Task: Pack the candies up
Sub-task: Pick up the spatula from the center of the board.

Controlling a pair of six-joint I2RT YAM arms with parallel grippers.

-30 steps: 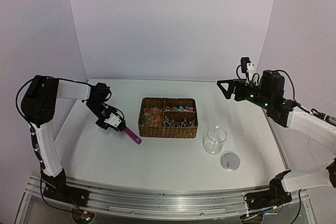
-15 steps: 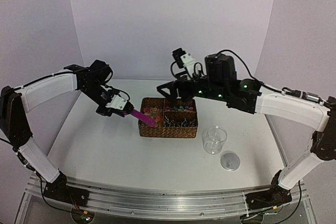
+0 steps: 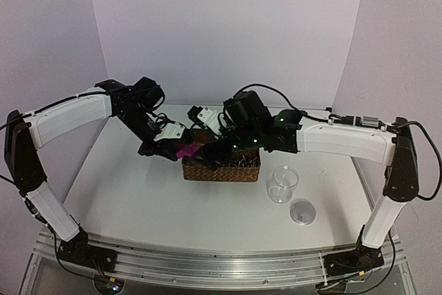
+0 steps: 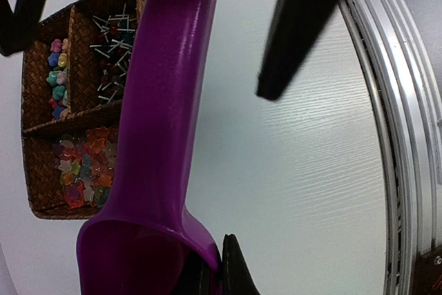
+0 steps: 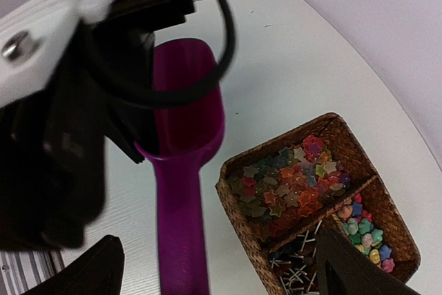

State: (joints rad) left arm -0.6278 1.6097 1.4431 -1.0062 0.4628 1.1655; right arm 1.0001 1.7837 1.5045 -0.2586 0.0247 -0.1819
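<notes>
Observation from beside the rig: the left tool [image 3: 173,150] is pinching the magenta scoop [image 4: 173,101] at its bowl end. In the left wrist view one dark finger [image 4: 231,271] is pressing against the bowl's rim. The scoop is hanging above the tabletop [image 3: 152,205], just off the 8 o'clock corner of the woven basket [image 3: 224,172], with its handle pointing toward the right arm.

The right tool [image 5: 215,236] is standing spread wide. Its two fingers are flanking the scoop's handle, one on each side, with a visible gap to the handle on both. It is not gripping anything.

The candies [image 5: 290,184] are lying inside the basket, which is sitting near the middle of the tabletop and is divided into three compartments. In the right wrist view:
- Star-shaped pieces in red, orange, pink and green are filling the large compartment toward 12 o'clock.
- Pastel blue, green and pink pieces are occupying the small compartment at 4 o'clock.
- Thin silvery-dark pieces are lying in the compartment at 6 o'clock.

From overhead, the right arm is covering much of the basket.

A clear glass jar [image 3: 282,184] is standing upright at the basket's 4 o'clock, apart from it. Its round lid [image 3: 302,212] is lying flat on the tabletop at the jar's 5 o'clock.
</notes>
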